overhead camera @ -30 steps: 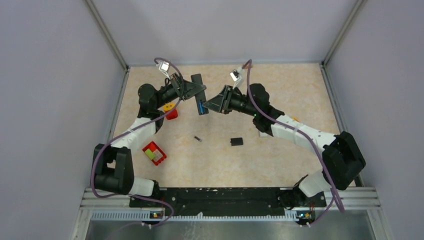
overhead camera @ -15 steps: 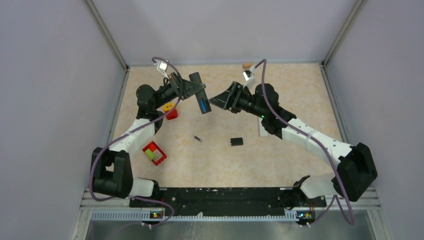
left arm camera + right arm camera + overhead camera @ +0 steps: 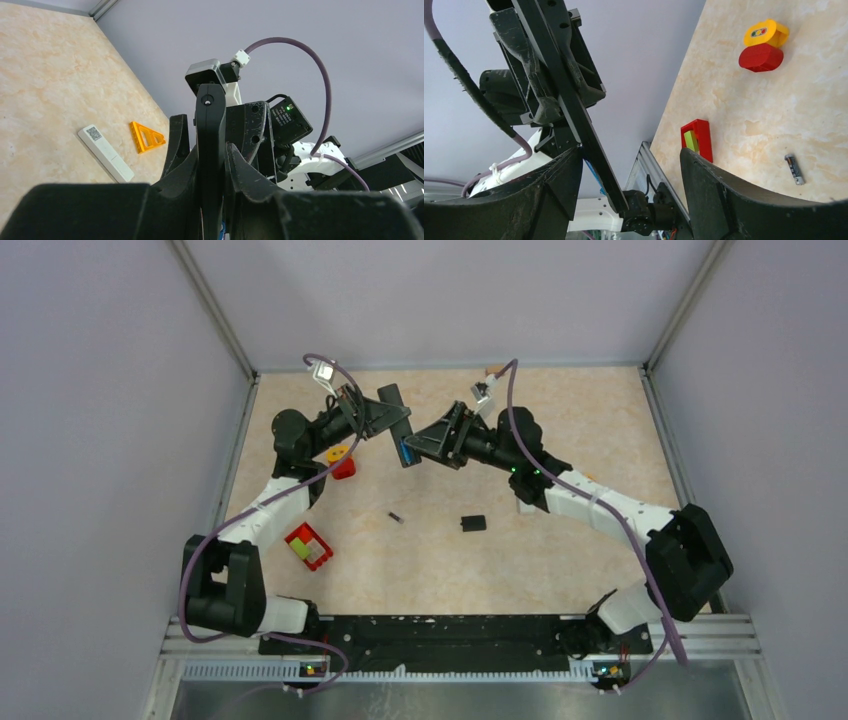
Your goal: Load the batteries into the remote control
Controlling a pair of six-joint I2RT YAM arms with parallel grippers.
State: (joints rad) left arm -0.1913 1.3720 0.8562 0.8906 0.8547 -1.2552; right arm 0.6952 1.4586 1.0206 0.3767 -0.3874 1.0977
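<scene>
Left claw [image 3: 210,165] clamps the remote [image 3: 396,420], lifted off the tabletop [image 3: 560,550]. Right claw [image 3: 631,170] gapes wide at the remote's lower end, holding nothing. Cover [image 3: 473,523] lies off, nearer me than the remote. Blue battery [image 3: 405,452] looks seated. I judge the dark battery [image 3: 395,517], also nearer than the remote, remains to load.

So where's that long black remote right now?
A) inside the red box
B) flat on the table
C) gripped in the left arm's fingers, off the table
C: the remote stands clamped between the left fingers, raised off the table.
</scene>
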